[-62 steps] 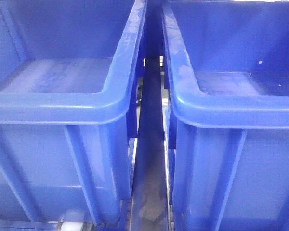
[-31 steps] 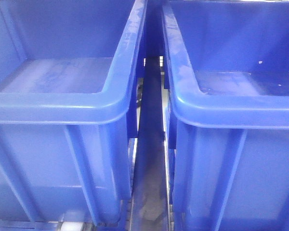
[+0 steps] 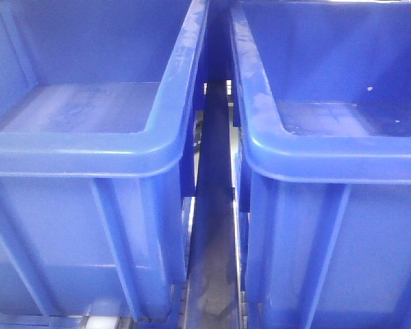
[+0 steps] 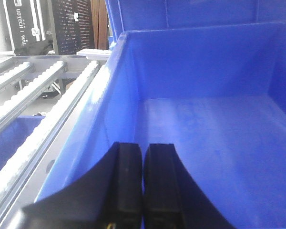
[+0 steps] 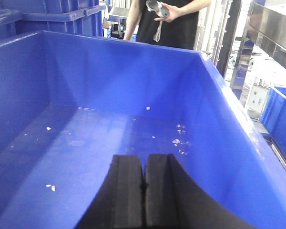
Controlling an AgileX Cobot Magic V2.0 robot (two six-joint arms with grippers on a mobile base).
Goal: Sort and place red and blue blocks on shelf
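Change since earlier: none seen; large dark-blue plastic bins (image 3: pixel 96 137) stayed put.
Left gripper (image 4: pixel 143 186): clenched, empty.
Right gripper (image 5: pixel 143 191): clenched, empty.
Blocks: unseen.
Advice: locate blocks first.

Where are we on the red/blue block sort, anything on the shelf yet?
Nothing visibly done: neither block appears in any view. The left gripper and the right gripper are both shut with nothing between the pads, each over an empty blue bin, left bin and right bin. Roller tracks show beside the left bin, with nothing on them. Finding, picking and placing both blocks all remain.
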